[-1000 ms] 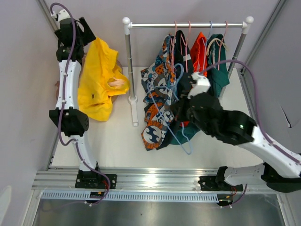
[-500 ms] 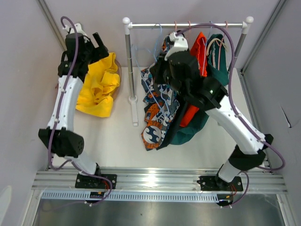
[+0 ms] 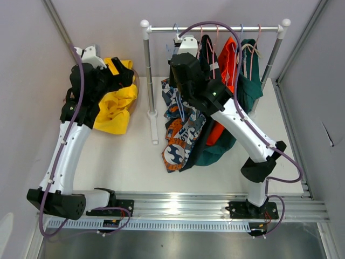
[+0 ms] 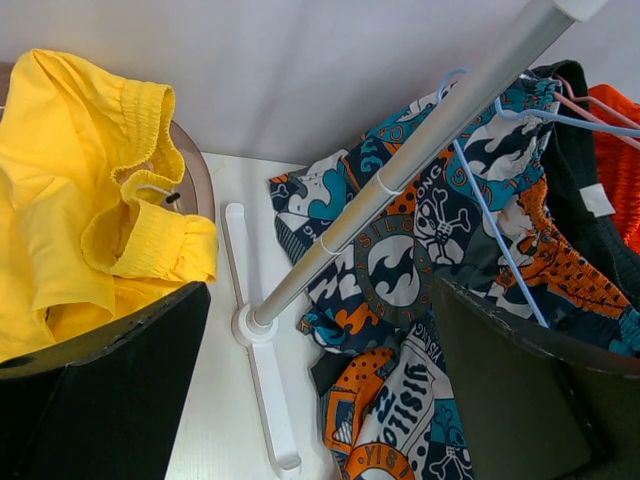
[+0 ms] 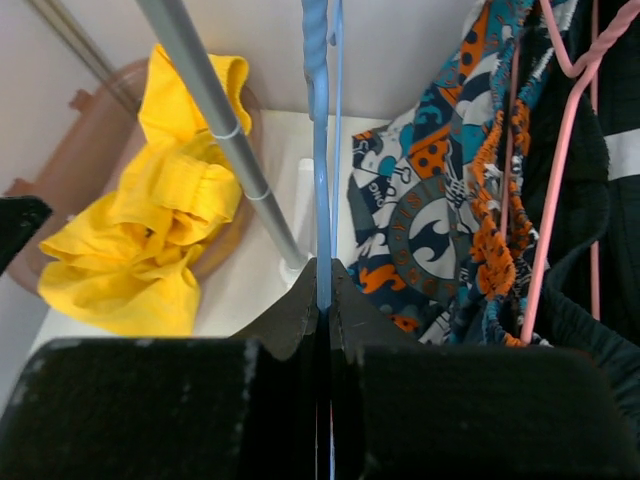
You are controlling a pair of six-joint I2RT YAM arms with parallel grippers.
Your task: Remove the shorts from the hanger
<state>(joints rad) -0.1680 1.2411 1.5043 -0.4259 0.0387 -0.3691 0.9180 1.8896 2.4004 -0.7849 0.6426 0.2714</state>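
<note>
Right pincer (image 5: 322,288): clamped on thin blue wire hanger (image 5: 318,100).
Left pincer (image 4: 322,300): fingers wide apart, empty.
Blue-orange-white patterned fabric shorts (image 3: 180,127): hung at silver metal rail (image 3: 215,28), long axis downward, lower end reaching white desk (image 3: 135,162).
Bright yellow fabric shorts (image 3: 116,105): crumpled, far left.

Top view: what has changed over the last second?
The right hand, shut on the blue hanger, rose from low in front of the hanging shorts up to the rail, moving left. The left hand swung right over the yellow shorts, open. The patterned shorts and the others stayed hanging.
</note>
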